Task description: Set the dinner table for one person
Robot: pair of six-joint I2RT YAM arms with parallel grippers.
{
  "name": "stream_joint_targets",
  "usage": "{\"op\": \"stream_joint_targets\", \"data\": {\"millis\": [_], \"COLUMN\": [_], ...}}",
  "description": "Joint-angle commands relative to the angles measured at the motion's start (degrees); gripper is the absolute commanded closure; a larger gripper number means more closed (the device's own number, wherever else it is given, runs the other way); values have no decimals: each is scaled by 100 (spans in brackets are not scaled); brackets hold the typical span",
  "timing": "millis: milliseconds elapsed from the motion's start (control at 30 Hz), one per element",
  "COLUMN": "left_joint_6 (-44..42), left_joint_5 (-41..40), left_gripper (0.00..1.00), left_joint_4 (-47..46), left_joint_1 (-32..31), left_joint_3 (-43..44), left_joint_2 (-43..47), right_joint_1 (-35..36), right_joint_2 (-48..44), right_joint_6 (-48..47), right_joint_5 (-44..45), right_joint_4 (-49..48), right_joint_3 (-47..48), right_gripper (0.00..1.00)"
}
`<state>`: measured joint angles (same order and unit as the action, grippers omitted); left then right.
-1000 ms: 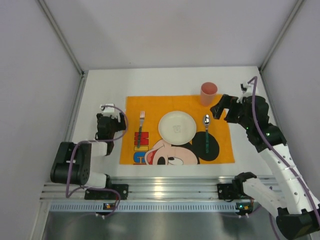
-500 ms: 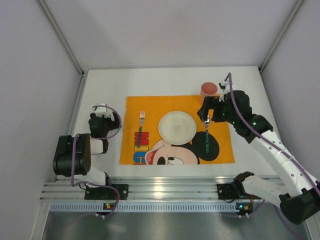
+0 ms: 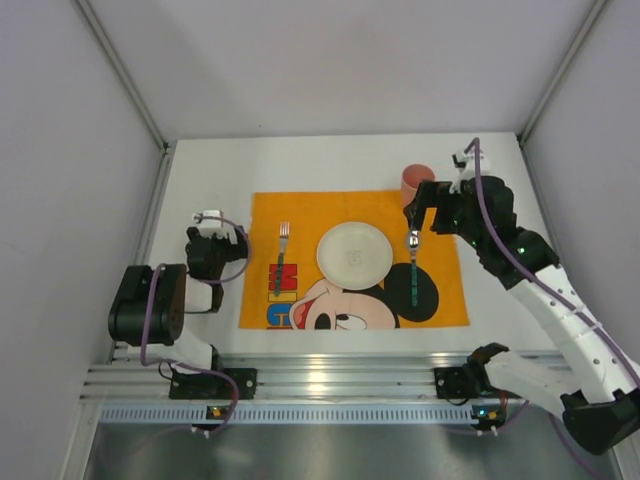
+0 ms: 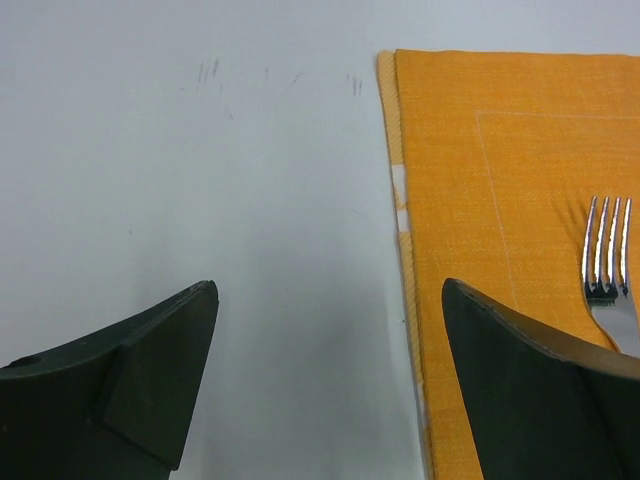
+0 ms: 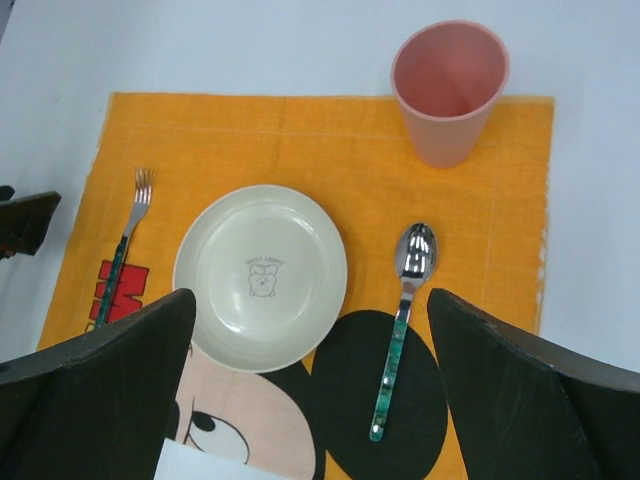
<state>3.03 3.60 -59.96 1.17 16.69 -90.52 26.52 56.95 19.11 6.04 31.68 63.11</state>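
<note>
The white dinner table (image 3: 300,165) carries an orange cartoon-mouse placemat (image 3: 300,205). On the mat lie a cream plate (image 3: 354,254), a fork (image 3: 281,258) to its left and a green-handled spoon (image 3: 413,265) to its right. A pink cup (image 3: 412,180) stands at the mat's far right corner. My right gripper (image 3: 428,212) hovers open and empty above the spoon's bowl, beside the cup. Its wrist view shows the plate (image 5: 260,275), spoon (image 5: 403,325), fork (image 5: 128,235) and cup (image 5: 450,90) beyond the fingers of the gripper (image 5: 311,300). My left gripper (image 3: 215,240) is open and empty, low over bare table (image 4: 200,150) left of the mat.
The left wrist view shows the placemat's left edge (image 4: 405,250) and the fork tines (image 4: 605,250) just right of the open left gripper (image 4: 328,290). A silver aluminium rail (image 3: 320,375) runs along the near edge. Grey walls enclose the table at the back and sides.
My right arm swung left from the table's right side over the placemat, then drew back a little toward the cup. My left gripper shifted slightly beside the mat. The tableware stayed put.
</note>
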Motion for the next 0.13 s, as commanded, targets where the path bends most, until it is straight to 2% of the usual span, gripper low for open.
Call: {"op": "stream_joint_targets", "data": {"millis": [0, 100], "left_joint_6": [-57, -57], "left_joint_5": [-122, -105], "left_gripper": [1, 1], "left_joint_4": [-340, -332], "left_joint_1": [-3, -11], "left_joint_3": [124, 124], "left_joint_2": [34, 34], "right_joint_1": [55, 55], "right_joint_2": [-306, -473], "right_joint_6": [48, 233], "right_joint_5": [712, 1274], "right_joint_4": [-92, -101], "right_joint_3": [79, -123], "right_gripper": [0, 0]}}
